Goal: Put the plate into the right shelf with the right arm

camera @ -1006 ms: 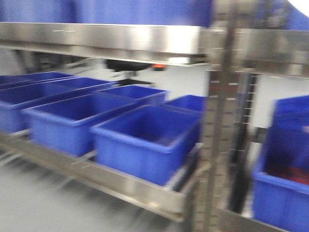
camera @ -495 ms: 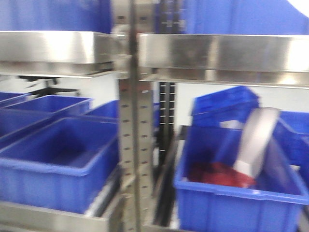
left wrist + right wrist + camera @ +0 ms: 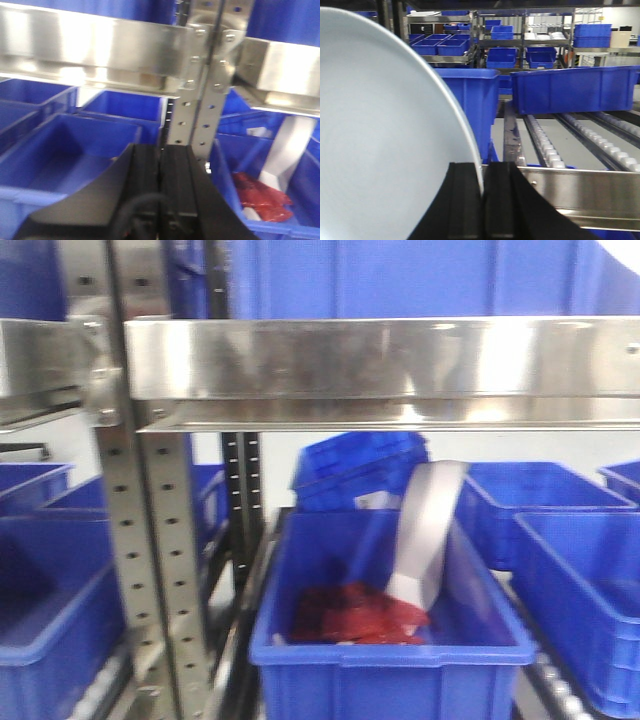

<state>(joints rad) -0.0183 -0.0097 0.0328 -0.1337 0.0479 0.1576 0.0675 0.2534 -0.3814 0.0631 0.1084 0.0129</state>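
Observation:
The white plate (image 3: 385, 140) fills the left half of the right wrist view, held on edge. My right gripper (image 3: 483, 172) is shut on its rim, which runs up between the two black fingers. Just beyond the fingertips lies a shiny steel rail (image 3: 580, 187) of the right shelf, with roller tracks (image 3: 545, 145) and blue bins (image 3: 570, 90) behind it. In the front view the same rack shows as a broad steel rail (image 3: 380, 360) over rows of blue bins. My left gripper (image 3: 160, 155) is shut with nothing in it, facing a perforated upright (image 3: 200, 115).
A blue bin (image 3: 390, 650) in the front view's middle holds red packets (image 3: 350, 615) and a leaning grey-white strip (image 3: 425, 530). A perforated upright (image 3: 140, 540) stands at the left. More blue bins (image 3: 580, 570) sit to the right and behind.
The front view has swung to the right along the rack. The perforated upright slid from right to left of frame. The bin with red packets came to the middle.

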